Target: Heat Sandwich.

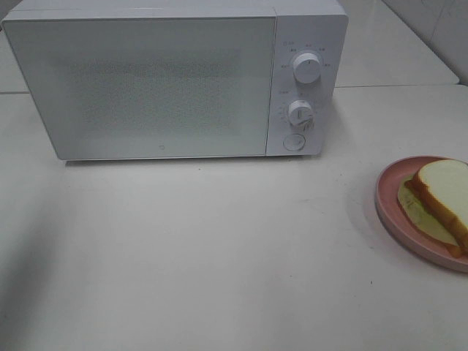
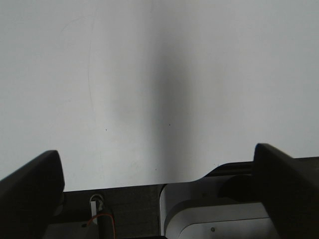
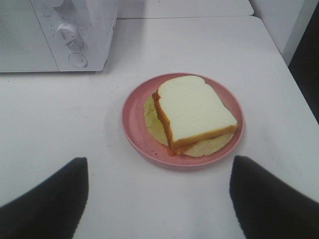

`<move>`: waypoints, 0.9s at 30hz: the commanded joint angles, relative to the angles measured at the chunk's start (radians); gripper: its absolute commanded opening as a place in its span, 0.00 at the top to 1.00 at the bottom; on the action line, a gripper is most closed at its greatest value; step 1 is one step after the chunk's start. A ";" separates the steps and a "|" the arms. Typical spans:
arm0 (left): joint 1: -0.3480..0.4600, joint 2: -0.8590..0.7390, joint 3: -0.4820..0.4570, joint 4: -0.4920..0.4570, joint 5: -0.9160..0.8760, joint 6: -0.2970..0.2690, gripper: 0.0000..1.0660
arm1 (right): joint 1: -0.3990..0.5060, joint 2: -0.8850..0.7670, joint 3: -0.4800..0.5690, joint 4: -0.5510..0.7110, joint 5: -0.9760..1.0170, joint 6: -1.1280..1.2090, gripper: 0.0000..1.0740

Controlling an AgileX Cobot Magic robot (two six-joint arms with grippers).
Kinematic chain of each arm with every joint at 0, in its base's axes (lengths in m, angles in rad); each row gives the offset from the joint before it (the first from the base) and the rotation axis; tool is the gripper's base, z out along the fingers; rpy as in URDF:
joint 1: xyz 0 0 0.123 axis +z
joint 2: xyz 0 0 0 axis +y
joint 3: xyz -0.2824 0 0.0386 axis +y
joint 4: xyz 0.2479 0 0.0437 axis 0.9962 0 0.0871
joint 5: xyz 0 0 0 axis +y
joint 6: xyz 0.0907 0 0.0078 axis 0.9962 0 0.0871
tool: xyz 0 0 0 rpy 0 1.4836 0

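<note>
The sandwich, white bread with tan crust, an orange-red layer and pale yellow-green filling, lies on a round pink plate at the right edge of the table. It also shows in the right wrist view on the plate. The white microwave stands at the back with its door shut. My right gripper is open, a short way in front of the plate, holding nothing. My left gripper is open over bare table. Neither gripper shows in the exterior high view.
The microwave has two knobs and a round button on its right panel. The white table ends at its right edge just past the plate, with a gap beyond.
</note>
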 commanded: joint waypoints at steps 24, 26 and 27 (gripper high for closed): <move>0.005 -0.660 0.454 0.018 -0.164 -0.002 0.09 | -0.004 -0.024 0.003 -0.002 -0.016 -0.006 0.29; 0.005 -0.675 0.464 0.002 -0.150 -0.002 0.09 | -0.004 -0.024 0.003 -0.002 -0.016 -0.006 0.29; 0.005 -0.682 0.475 -0.008 -0.140 -0.002 0.09 | -0.004 -0.024 0.003 -0.002 -0.016 -0.006 0.29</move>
